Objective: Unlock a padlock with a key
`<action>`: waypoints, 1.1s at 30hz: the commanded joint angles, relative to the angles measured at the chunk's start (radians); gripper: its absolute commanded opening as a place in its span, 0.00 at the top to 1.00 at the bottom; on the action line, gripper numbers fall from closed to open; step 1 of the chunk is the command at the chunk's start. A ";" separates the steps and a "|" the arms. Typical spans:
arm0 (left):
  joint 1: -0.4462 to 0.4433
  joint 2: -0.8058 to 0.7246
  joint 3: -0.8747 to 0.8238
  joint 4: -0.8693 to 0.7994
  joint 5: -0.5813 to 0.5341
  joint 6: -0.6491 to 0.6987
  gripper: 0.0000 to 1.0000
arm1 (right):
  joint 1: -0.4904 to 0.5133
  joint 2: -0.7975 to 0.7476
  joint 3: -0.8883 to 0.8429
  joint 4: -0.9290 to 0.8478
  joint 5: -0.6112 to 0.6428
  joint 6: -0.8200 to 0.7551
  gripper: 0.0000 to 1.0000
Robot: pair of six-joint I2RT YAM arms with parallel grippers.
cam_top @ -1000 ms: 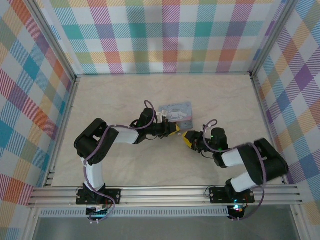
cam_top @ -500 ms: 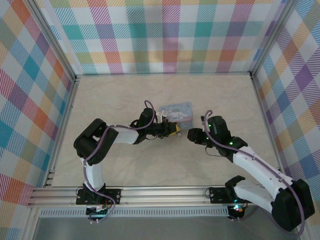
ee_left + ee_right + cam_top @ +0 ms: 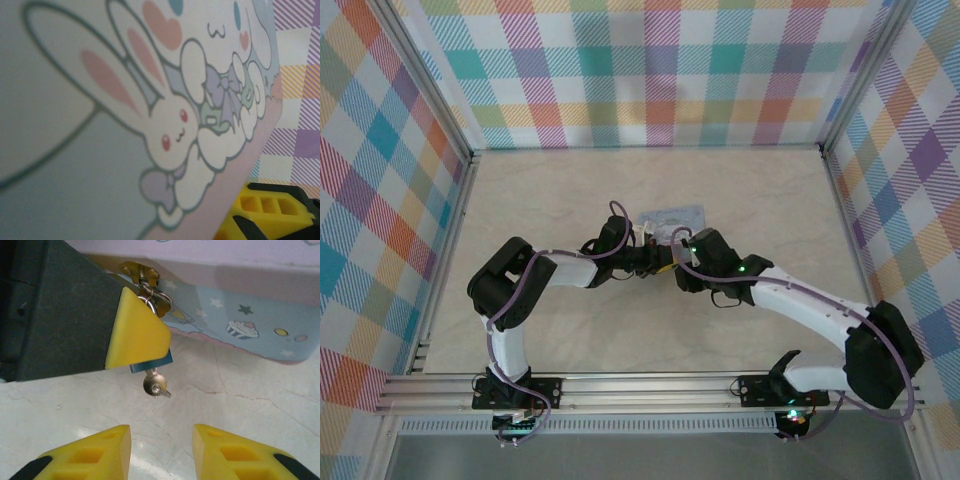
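A pale blue tin printed with cartoon animals sits near the middle of a light marbled worktop, enclosed by plaid walls. Both arms are bent inward towards the tin's near side. The left claw is placed against the tin's front edge, and the right claw is just beside it.

In the right wrist view, the tin's side, decorated with stars and a cupcake, is seen above the worktop. A brass hasp is fixed under the tin's lid edge, and a silver shackle is looped through it. The padlock, a tiny dark blue piece, hangs below the hasp and is mostly covered by one yellow pad of the left claw. The other finger is hidden, but the left claw is clamped on the padlock. A small silver key is seated in the padlock's underside, hanging just above the worktop.

The right claw is spread apart and grips nothing. Its two yellow fingertips are seen low in the view, with the key ahead of the gap and apart from both.

In the left wrist view, the tin's lid, printed with a white rabbit, is seen very close and blurred, with a yellow finger at the lower right.
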 commanded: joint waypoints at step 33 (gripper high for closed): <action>-0.004 -0.057 0.033 0.016 0.046 -0.002 1.00 | 0.050 0.223 0.170 -0.025 0.119 -0.136 0.88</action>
